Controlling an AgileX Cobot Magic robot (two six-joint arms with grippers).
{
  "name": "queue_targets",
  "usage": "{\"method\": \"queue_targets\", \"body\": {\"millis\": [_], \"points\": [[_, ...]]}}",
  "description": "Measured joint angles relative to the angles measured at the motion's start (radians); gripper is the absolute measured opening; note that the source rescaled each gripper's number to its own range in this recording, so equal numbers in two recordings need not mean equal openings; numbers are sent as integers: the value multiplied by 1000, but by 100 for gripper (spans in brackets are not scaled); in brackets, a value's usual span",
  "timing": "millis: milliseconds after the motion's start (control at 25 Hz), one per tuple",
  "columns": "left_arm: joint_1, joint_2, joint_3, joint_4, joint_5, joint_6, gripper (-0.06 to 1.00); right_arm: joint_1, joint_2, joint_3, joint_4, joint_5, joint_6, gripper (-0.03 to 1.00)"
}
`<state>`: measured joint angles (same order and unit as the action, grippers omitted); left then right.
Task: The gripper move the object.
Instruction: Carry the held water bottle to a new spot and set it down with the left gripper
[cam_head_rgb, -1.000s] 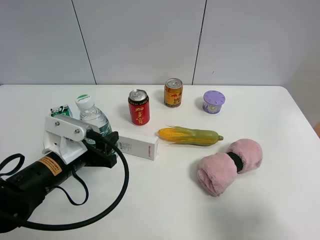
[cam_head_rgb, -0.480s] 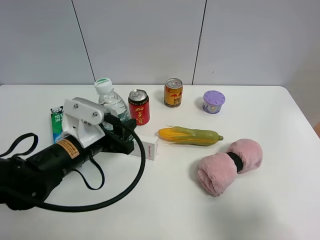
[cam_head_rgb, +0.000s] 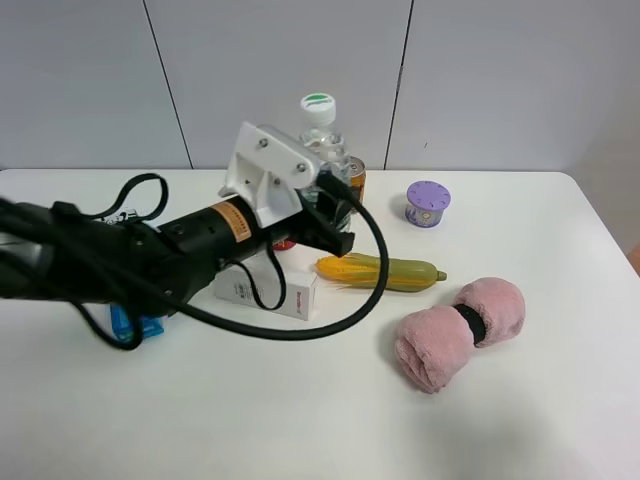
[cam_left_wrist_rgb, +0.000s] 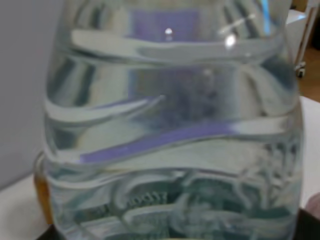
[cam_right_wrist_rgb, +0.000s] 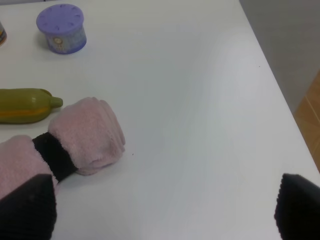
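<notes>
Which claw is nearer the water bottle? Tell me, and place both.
Left. The left claw grips the water bottle, lifted by the gold can. The right claw hangs open near the pink roll; its view shows no bottle.

Bottle (cam_head_rgb: 322, 140): clear plastic, glossy, ribbed wall with bright glints.
Cap (cam_head_rgb: 318, 103): opaque white plastic, green top.
Left gripper (cam_head_rgb: 330, 205): white moulded plastic housing, semi-matt; black fingers; orange-yellow label band.
Cable (cam_head_rgb: 300, 336): black, smooth sheath.
Box (cam_head_rgb: 265, 293): white printed card, smooth.
Corn (cam_head_rgb: 385, 271): yellow-green, slight sheen, plastic look.
Towel roll (cam_head_rgb: 460, 330): pink plush cloth, fuzzy; black band.
Tub (cam_head_rgb: 427, 203): purple plastic.
Table (cam_head_rgb: 300, 420): white, smooth, matt.
Right gripper (cam_right_wrist_rgb: 162, 212) pads (cam_right_wrist_rgb: 299, 204): black, matt, finely textured.
</notes>
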<state>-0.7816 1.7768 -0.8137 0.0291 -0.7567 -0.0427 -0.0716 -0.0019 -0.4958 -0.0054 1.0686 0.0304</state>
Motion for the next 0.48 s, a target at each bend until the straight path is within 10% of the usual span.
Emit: {"method": "queue_targets", "body": {"millis": [480], "points": [[117, 309, -366, 240, 60, -253, 6, 0, 0, 0, 0, 0, 0, 100]]}}
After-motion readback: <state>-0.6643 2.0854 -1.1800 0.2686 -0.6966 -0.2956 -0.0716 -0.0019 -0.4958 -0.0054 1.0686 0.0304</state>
